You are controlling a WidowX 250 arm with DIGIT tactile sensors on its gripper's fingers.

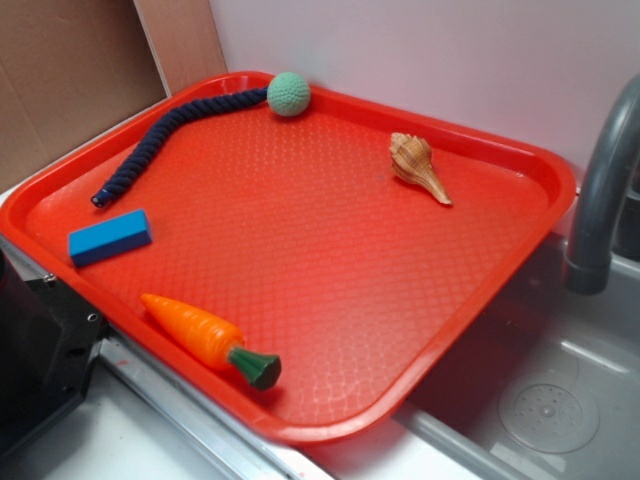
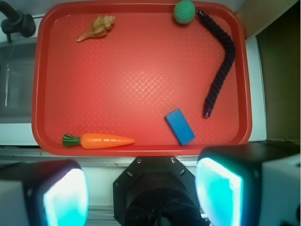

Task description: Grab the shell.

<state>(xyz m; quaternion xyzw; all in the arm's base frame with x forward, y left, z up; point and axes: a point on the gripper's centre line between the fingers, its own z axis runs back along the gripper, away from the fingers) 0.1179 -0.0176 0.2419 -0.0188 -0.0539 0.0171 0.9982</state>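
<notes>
Shell [image 1: 417, 166] lies alone on the far side of a red tray [image 1: 300, 300], near the rim closest to a grey tap [image 1: 600, 200], its ribbed body toward the back wall and its long point angled toward the sink side. The gripper [image 2: 141, 188], seen from the wrist camera, hangs high over the tray's near edge with its two fingers [image 2: 218, 190] spread wide and nothing between them, well apart from the target. Other items share the tray: a toy carrot [image 1: 205, 338] at the near rim, a blue block [image 1: 110, 237], a dark rope [image 1: 170, 135] and a green ball [image 1: 289, 93] at the back. The approach has not yet begun, judging by the gap. A clean pick would likely call for travelling across the tray to a spot over the shell's fat, ribbed whorls rather than the thin tip, turning the wrist so the fingers close across the short width, then descending straight until the fingers straddle it just above the tray's textured floor. Closing on the taper risks the shell squirting out; the nearby rim leaves limited room on that side.
</notes>
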